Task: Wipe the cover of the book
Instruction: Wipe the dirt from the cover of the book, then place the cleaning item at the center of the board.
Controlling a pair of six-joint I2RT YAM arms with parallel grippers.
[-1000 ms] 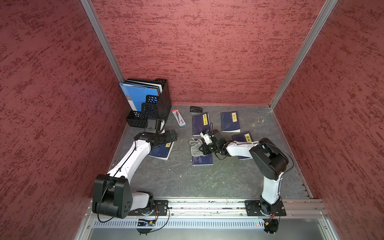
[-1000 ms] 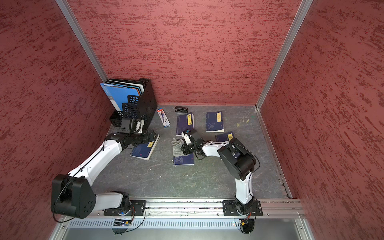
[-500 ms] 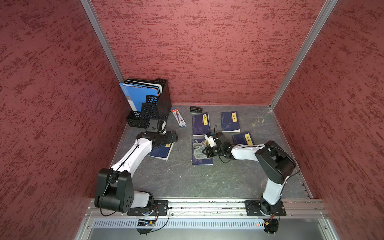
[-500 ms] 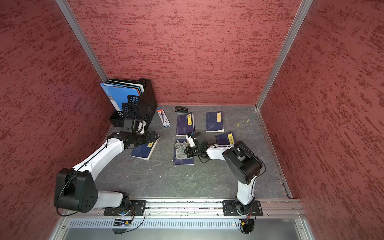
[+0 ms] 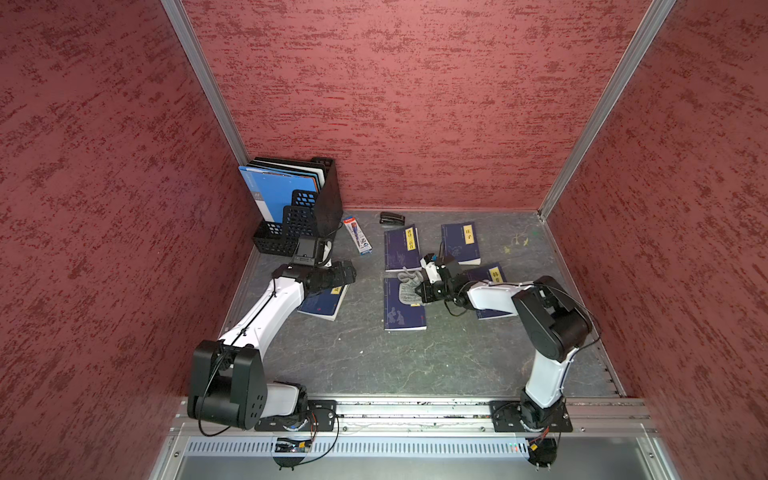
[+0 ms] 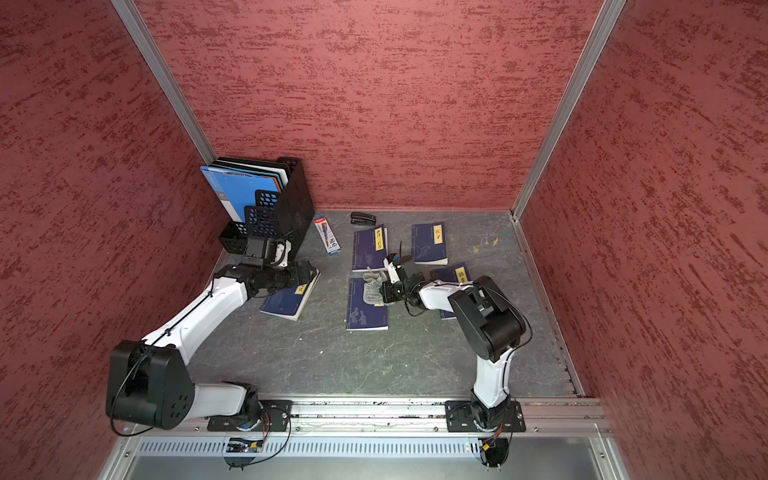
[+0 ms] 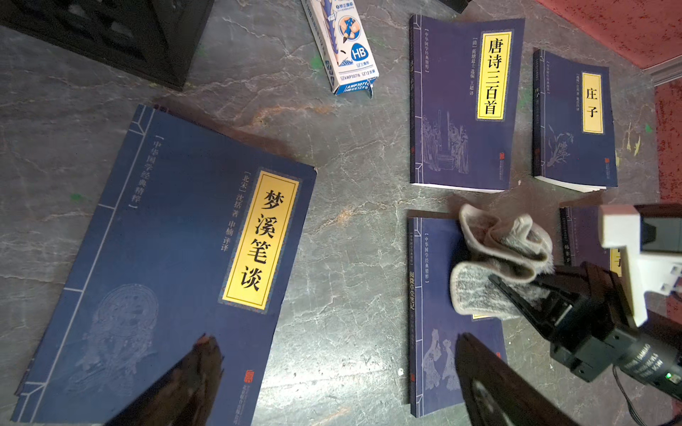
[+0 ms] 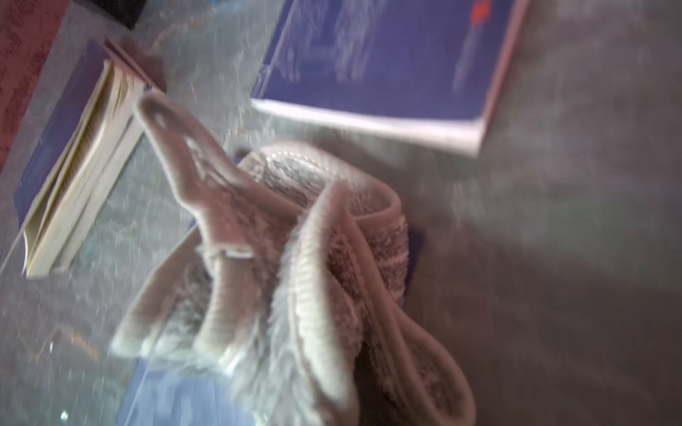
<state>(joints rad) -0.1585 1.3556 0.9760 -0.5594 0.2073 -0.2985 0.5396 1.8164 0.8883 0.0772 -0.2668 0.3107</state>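
Right gripper (image 5: 419, 291) pinched on the grey cloth (image 5: 408, 287), dragging it bunched across the book (image 5: 404, 316) directly beneath its tips for cover contact, while the left gripper (image 5: 348, 273) hangs spread wide, well clear.

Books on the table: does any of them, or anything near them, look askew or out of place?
The book beside the left arm lies turned at an angle, while the other books lie nearly square to the table. The pencil box by the file organizer also lies slanted, one end flap open.
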